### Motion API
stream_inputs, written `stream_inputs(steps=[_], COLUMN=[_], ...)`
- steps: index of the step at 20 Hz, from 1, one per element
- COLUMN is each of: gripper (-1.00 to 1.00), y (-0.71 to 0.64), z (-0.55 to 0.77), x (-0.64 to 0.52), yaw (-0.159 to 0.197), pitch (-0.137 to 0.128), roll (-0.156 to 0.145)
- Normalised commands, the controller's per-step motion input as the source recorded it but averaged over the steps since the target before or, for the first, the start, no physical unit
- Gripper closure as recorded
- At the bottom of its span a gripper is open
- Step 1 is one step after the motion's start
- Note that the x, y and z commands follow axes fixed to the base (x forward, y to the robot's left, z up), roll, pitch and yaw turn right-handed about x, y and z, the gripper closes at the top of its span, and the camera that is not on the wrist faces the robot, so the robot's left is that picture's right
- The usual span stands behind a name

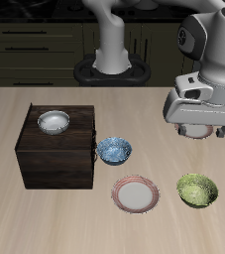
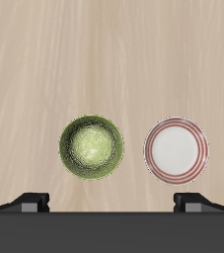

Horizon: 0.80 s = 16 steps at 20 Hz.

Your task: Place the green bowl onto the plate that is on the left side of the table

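Surface: pale wooden table (image 1: 45,213), dark cabinets behind.
Green bowl (image 2: 92,148): seen upright on the table near the front edge, untouched, beside the other plate (image 2: 176,150).
Plate (image 1: 195,130): on the left side, farther back, mostly hidden under the arm.
Gripper (image 2: 114,203): fingers spread wide, nothing held, high above the bowl.
Progress: nothing judged done; grasp, carry and placement remain.
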Motion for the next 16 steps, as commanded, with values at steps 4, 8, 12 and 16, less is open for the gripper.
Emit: stream_inputs(steps=[4,8,12,16], gripper=[-1.0,-1.0,-1.0,-1.0], y=[0.02,0.01,-0.08,-0.1], z=[-0.27,-0.29,-0.11,-0.34], x=[0.0,0.04,0.09,0.1], yaw=[-0.01,0.008,0.0,-0.01], pitch=[0.035,0.027,-0.009,0.029], roll=[0.006,0.011,-0.016,-0.011])
